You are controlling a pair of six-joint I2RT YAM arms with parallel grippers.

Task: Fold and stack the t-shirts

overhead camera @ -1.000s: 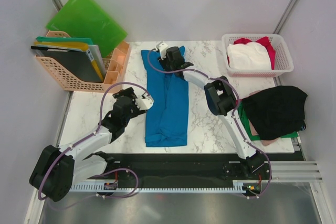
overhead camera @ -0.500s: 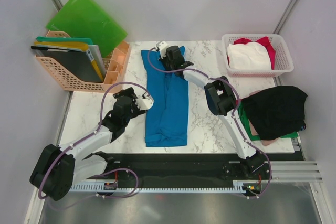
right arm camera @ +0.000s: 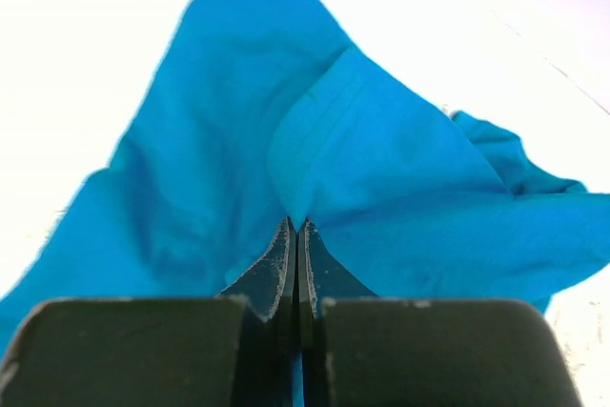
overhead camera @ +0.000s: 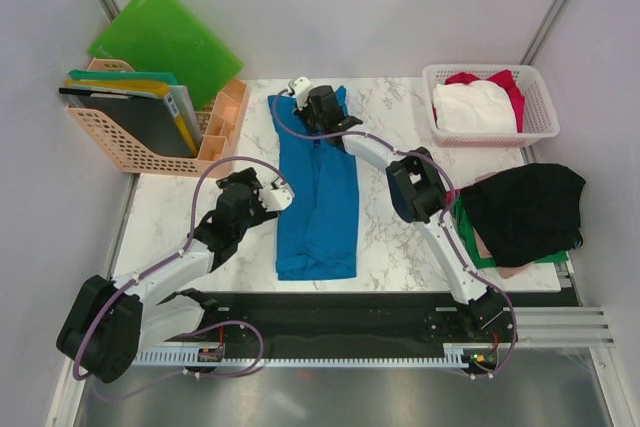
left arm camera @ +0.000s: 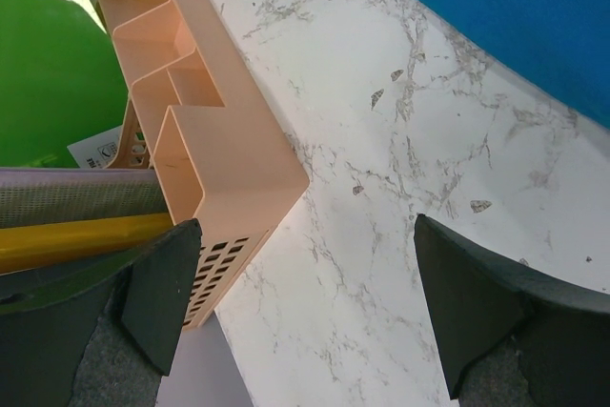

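Observation:
A bright blue t-shirt (overhead camera: 318, 197) lies as a long folded strip down the middle of the marble table (overhead camera: 390, 227). My right gripper (overhead camera: 312, 109) is at its far end, shut on a pinch of the blue cloth (right arm camera: 295, 221), which puckers up around the closed tips. My left gripper (overhead camera: 277, 197) stands open just left of the strip, nothing between its fingers (left arm camera: 162, 283), marble below. A black t-shirt (overhead camera: 525, 209) tops a pile at the right edge, with green and pale pink cloth under it. White and red t-shirts (overhead camera: 475, 105) fill the basket.
A white lattice basket (overhead camera: 540, 125) stands at the back right. A peach plastic organiser (overhead camera: 150, 147) (left arm camera: 205, 154) with folders and a green plastic folder (overhead camera: 165, 37) sits at the back left, close to my left gripper.
My right gripper has shut on the far end of the blue t-shirt and shifted slightly left. The left arm has barely moved.

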